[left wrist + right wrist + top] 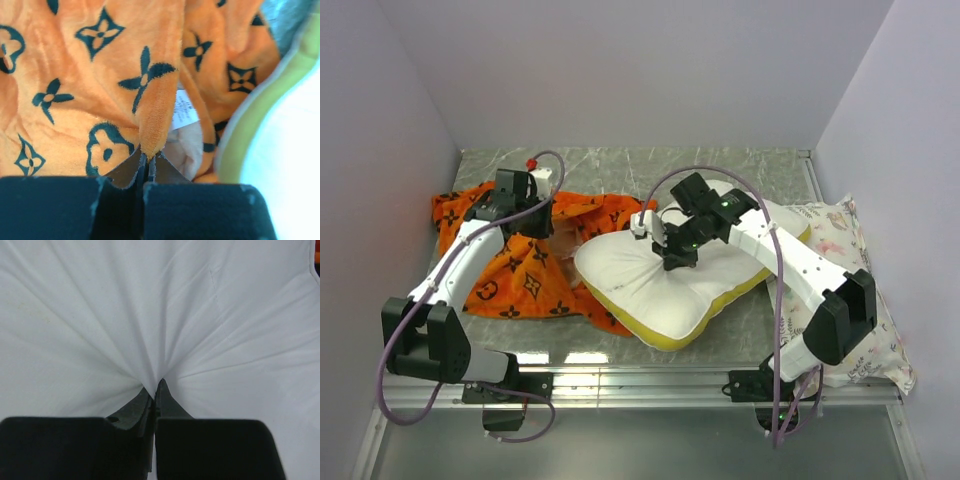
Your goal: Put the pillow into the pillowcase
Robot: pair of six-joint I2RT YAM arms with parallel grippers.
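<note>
The white pillow (650, 285) with its yellow band lies mid-table, its left corner over the orange pillowcase (520, 275). My right gripper (677, 258) is shut on a pinch of the pillow's white top fabric (160, 315), which puckers toward the jaws (154, 390). My left gripper (538, 215) is shut on a fold of the pillowcase's edge (155, 120) near its opening, at the case's far side. In the left wrist view the gripper (148, 157) holds that fold, a white label (182, 112) shows inside, and the pillow's yellow band (255, 115) is at the right.
A white pillow printed with deer and plants (865, 300) lies at the right under the right arm. Grey walls close the left, back and right. A metal rail (650, 385) runs along the near edge.
</note>
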